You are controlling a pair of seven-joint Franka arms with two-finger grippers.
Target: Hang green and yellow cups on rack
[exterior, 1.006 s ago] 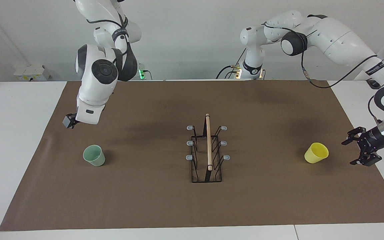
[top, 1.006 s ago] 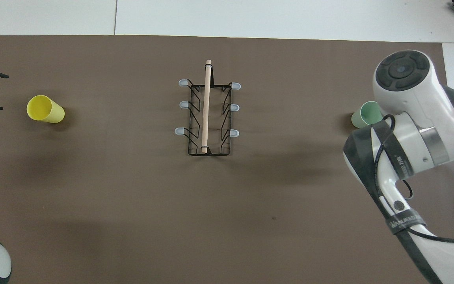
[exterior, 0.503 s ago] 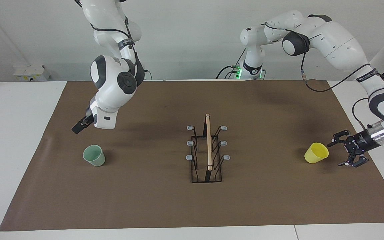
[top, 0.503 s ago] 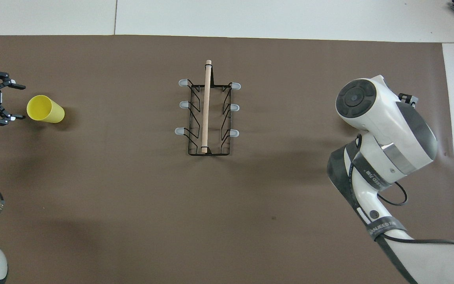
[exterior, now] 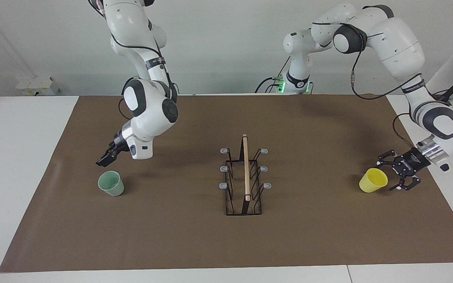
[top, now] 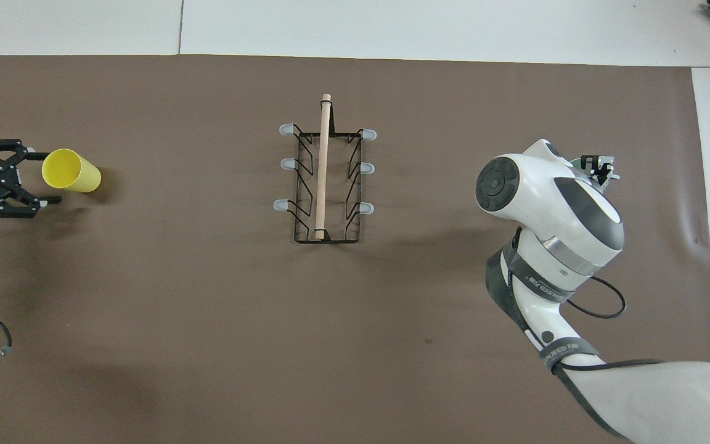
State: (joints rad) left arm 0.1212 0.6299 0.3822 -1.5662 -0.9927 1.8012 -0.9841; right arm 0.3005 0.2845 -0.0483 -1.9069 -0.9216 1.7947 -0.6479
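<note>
Both hands moved in toward their cups: left hand [exterior: 394, 175], fingers apart, just beside yellow cup [exterior: 373, 180]; right hand [exterior: 105, 158], fingers apart, above green cup [exterior: 111, 183]. Rack [exterior: 245, 177] mid-counter, bare. Step: reaching. Next: straddle each cup, close, lift.

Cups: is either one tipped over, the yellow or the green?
The yellow cup stands upright, beside the open left hand. The green cup stands upright, under the right hand.

Two cups — green [exterior: 111, 183], yellow [exterior: 372, 180] — one rack [exterior: 244, 177].
</note>
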